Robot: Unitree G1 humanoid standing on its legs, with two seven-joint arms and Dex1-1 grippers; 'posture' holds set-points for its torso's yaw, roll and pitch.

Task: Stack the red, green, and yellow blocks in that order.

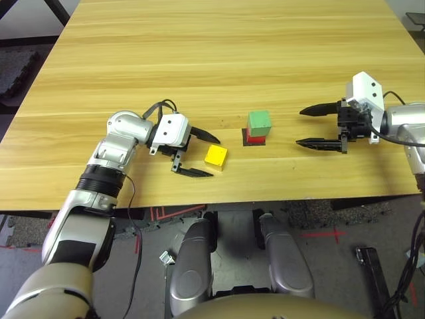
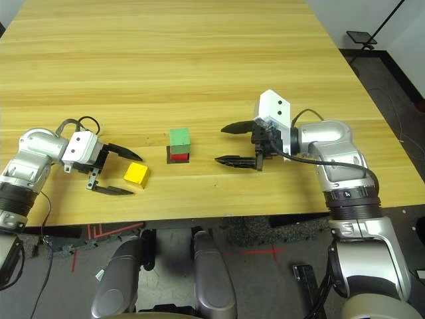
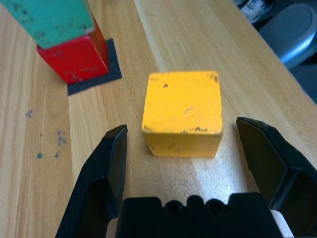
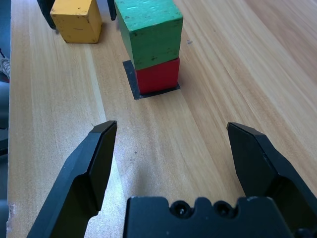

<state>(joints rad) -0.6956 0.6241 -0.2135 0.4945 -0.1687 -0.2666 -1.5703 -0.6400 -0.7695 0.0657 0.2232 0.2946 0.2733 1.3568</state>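
Near the front edge of the wooden surface (image 1: 199, 60): two blocks stacked, yellow one loose, both grippers spread.

At centre, the green block (image 1: 259, 123) sat squarely on the red block (image 1: 255, 139), which rested on a flat black square patch (image 4: 132, 79). Yellow block (image 1: 216, 156) lay on the surface at about 8 o'clock from the stack, near it but apart. Left gripper (image 1: 201, 156) was at 9 o'clock of the yellow block, fingers spread wide to either side of it, the block just ahead of the tips, no contact seen in the left wrist view. Right gripper (image 1: 308, 126) hovered at 3 o'clock of the stack, well apart from it, fingers spread and holding nothing, tips pointed toward the stack.
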